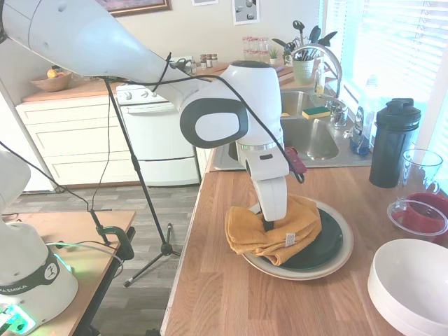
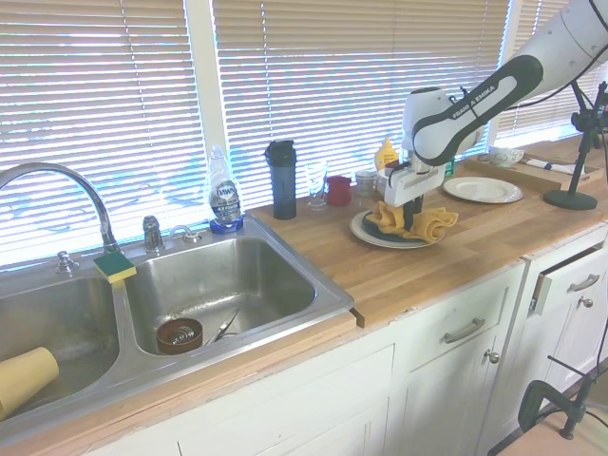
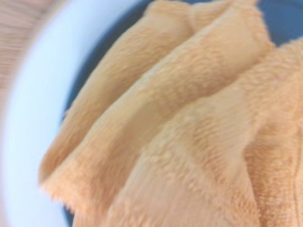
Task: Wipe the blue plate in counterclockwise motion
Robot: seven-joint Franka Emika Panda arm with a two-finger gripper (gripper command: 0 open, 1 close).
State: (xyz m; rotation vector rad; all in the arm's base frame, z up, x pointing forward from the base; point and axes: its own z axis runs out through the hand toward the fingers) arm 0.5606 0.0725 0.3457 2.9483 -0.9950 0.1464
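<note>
Pressing down evenly and sweeping in a steady counterclockwise circle, without dragging the stacked plates, looks the way to wipe well. From the first exterior view, the gripper (image 1: 268, 224) is buried in the mustard cloth (image 1: 274, 229), apparently pinching it, though I cannot tell for sure; the blue plate (image 1: 326, 246) lies directly beneath the fingers, resting on the cream plate (image 1: 341, 260). From the second exterior view, the sink (image 2: 323, 302), well away from the fingers, holds a small brown dish (image 2: 179, 334). Up close in the wrist view, cloth folds cover the blue plate.
</note>
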